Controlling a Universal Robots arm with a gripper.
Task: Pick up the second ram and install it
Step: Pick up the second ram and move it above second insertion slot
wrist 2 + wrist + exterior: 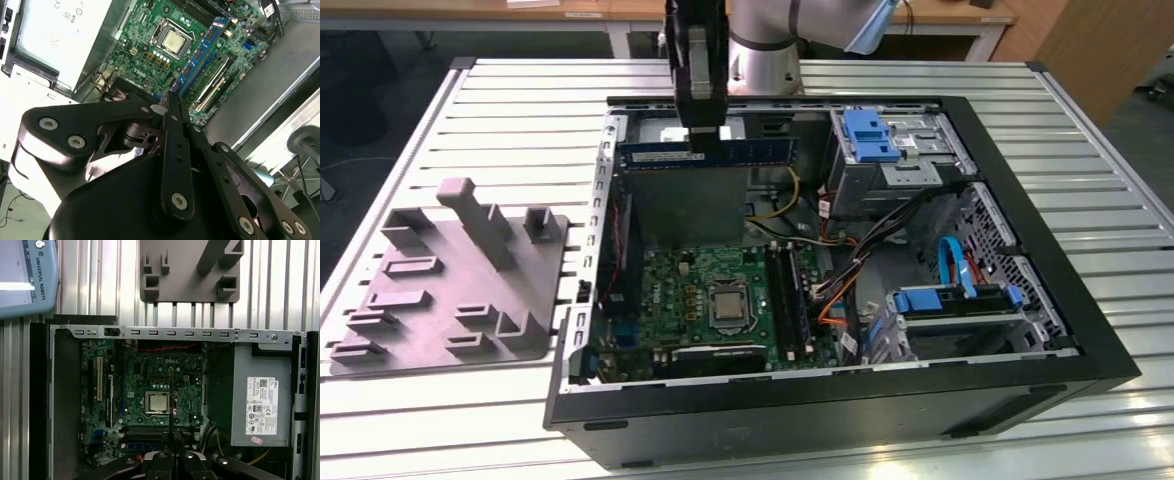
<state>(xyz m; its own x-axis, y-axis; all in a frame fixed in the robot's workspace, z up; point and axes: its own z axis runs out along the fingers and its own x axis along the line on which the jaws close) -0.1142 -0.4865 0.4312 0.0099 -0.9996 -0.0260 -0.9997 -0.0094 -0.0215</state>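
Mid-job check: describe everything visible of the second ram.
The second ram is a long, thin blue circuit card with chips along its face. The gripper clamps it near mid-length, level and on edge, above the open computer case. In the first wrist view it shows edge-on as a dark strip.
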